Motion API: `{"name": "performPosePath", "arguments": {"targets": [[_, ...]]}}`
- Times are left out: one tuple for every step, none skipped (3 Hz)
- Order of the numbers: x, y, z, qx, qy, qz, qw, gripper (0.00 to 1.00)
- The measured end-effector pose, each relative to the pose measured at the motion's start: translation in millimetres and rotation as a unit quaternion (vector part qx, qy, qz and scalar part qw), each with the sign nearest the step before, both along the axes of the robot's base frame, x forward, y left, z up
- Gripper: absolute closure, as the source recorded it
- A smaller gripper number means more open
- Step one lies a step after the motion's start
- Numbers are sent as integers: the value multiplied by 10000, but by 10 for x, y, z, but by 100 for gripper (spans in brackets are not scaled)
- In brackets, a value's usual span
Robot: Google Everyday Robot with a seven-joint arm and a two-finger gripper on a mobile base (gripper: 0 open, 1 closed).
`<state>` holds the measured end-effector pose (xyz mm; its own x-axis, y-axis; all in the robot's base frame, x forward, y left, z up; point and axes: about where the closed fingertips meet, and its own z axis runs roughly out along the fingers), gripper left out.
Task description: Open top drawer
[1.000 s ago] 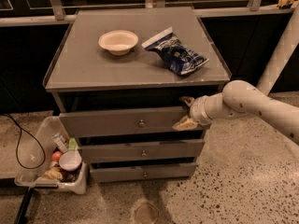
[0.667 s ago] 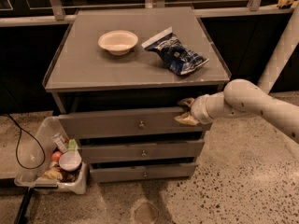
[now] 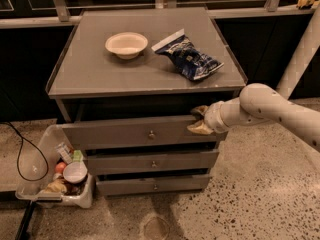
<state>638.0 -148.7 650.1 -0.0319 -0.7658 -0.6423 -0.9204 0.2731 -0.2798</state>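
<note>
Gripper (image 3: 199, 120) at the right end of the top drawer (image 3: 115, 132), its two tan fingers (image 3: 200, 129) set one above the other and pinching the upper edge of the grey drawer front between them. The top drawer, the widest and tallest of three fronts, runs leftward from the fingers; its front stands out past the two fronts beneath it, with a dark gap between it and the desk (image 3: 85, 74) slab overhead. A small round silver knob (image 3: 151, 133) sits at the front's centre, left of the fingers and apart from them. Below and left of the fingers lie the middle drawer (image 3: 125, 163) and, lower, the bottom drawer (image 3: 125, 185), both narrower, each with a like knob. The white arm (image 3: 270, 109) runs from the fingers to the right and off the edge of the view. Above the fingers, on the desk, a blue chip bag (image 3: 187, 59) lies near the right edge; a shallow cream bowl (image 3: 126, 44) rests farther left, beside the bag and not touching it. Far left of and below the fingers, a pale bin (image 3: 82, 198) of mixed refuse stands on the speckled floor (image 3: 250, 194) against the drawer unit, with a black cable (image 3: 20, 156) looping beside it. A white post (image 3: 300, 59) rises up and to the right of the fingers.
</note>
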Motion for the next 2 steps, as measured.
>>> {"name": "performPosePath", "arguments": {"targets": [[-98, -16, -6, 27, 19, 10, 10000, 100], [-214, -29, -12, 66, 43, -7, 10000, 100]]}}
